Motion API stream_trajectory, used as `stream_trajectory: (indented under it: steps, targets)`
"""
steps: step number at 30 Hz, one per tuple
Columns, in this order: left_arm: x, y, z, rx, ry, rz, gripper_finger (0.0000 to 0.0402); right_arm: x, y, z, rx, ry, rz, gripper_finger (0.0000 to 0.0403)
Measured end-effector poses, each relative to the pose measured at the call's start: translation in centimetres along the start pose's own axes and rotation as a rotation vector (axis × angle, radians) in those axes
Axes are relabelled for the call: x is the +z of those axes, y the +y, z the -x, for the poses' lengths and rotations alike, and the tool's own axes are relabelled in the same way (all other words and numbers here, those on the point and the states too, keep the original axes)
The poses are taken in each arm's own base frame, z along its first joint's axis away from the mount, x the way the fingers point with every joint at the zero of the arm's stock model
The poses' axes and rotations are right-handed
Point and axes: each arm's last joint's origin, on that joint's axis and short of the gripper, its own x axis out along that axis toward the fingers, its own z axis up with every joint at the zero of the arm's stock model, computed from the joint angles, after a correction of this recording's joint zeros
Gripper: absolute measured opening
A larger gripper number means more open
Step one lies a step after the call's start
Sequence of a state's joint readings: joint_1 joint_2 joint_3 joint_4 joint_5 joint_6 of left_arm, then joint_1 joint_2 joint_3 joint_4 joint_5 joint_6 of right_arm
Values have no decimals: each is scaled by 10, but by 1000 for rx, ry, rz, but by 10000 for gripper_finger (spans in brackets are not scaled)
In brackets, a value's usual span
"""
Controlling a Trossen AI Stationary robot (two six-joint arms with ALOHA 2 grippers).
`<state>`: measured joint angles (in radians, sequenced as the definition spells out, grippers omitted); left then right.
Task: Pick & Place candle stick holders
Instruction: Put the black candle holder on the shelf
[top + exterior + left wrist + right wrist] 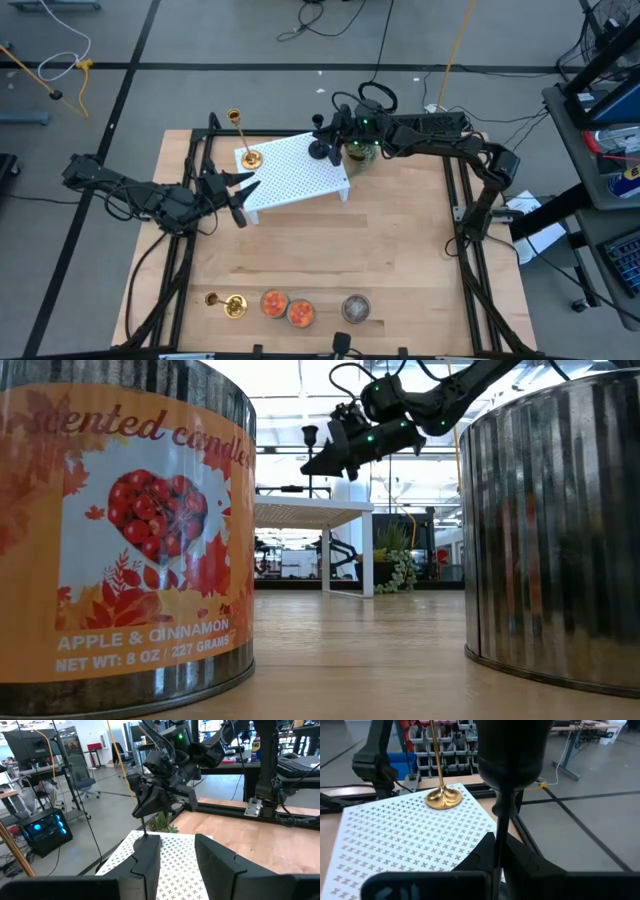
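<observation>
A white perforated stand (300, 172) sits at the table's far middle. One gold holder (247, 156) stands upright on its base at the stand's far left corner and also shows in the right wrist view (442, 797). The black holder (318, 148) stands upright at the stand's far right corner, and my right gripper (333, 134) is shut on it. A second gold holder (228, 304) stands upright on its base near the table's front edge. My left gripper (240, 196) is open and empty, just off the stand's near left side. My right gripper pinches the black holder's thin stem (498, 837) between its two fingers, below the cup (310, 433). The fingers come from the table's right, slanting down, and lie across the stem. The holder is upright, its base (318, 153) at the stand's top; whether it rests there I cannot tell.
Three candle tins (275, 303) (300, 314) (355, 308) stand in a row by the front edge, beside the standing gold holder. A small green plant (358, 153) sits just right of the stand. Bare wood lies between the stand and the tins.
</observation>
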<state>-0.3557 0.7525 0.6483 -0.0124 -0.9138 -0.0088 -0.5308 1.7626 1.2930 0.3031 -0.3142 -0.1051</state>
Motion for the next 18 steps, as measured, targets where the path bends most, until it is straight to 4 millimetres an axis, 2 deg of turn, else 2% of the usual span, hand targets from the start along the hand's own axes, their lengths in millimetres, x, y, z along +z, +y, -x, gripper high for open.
stream_trajectory:
  steps: [12,18]
  targets:
    - [0,0,0,0,0,0,129,0,-1,0,-48,7,35,15]
    - [0,0,0,0,0,-1,129,-1,-2,0,-53,7,40,48]
